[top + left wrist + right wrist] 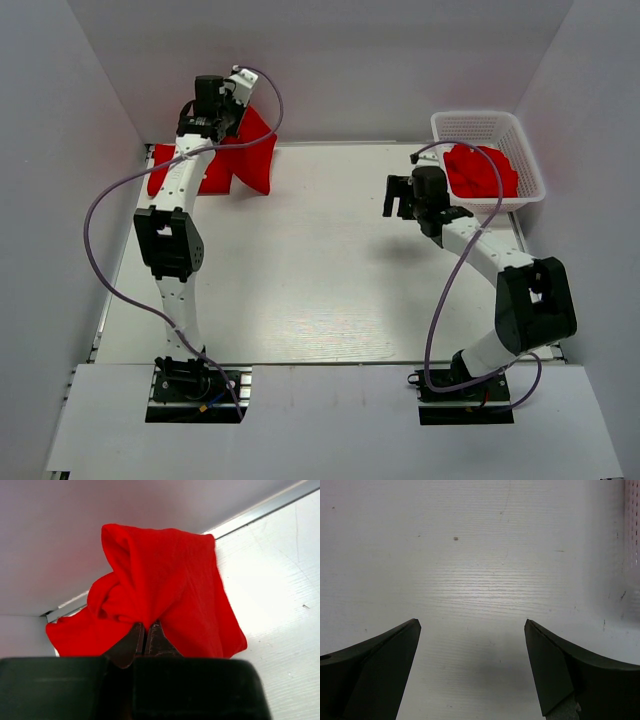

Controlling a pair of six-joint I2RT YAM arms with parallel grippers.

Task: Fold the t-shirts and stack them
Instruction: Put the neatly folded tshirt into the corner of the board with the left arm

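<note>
A: T-shirt (165, 580) up at the far left corner of the table (320, 290), and we see it bunched and peaked, not spread flat, but we'd say it's already folded.

B: Agreed, and we spot no stack anywhere. A second t-shirt (478, 170) sits crumpled in the white basket (470, 117) at the far right, not begun by our reckoning.

A: So this shirt is folded and being set in place: the one in the basket is left to do.

B: One caution. From above, the left arm (175, 215) covers the middle of that red heap, so we can't be sure it's only one shirt there.

A: Fair. Now the fingers. On the wrist view our left gripper (147, 636) has them pressed together on a pinch of the cloth. The rest of the shirt billows beyond the tips toward the back wall (100, 510), part of it trailing on the table.

B: And our right gripper (472, 621)?

A: Fingers wide apart, nothing between them, only bare table below. It hovers just beside the basket, near the shirt in there but touching no cloth, and well apart from the held one.
</note>
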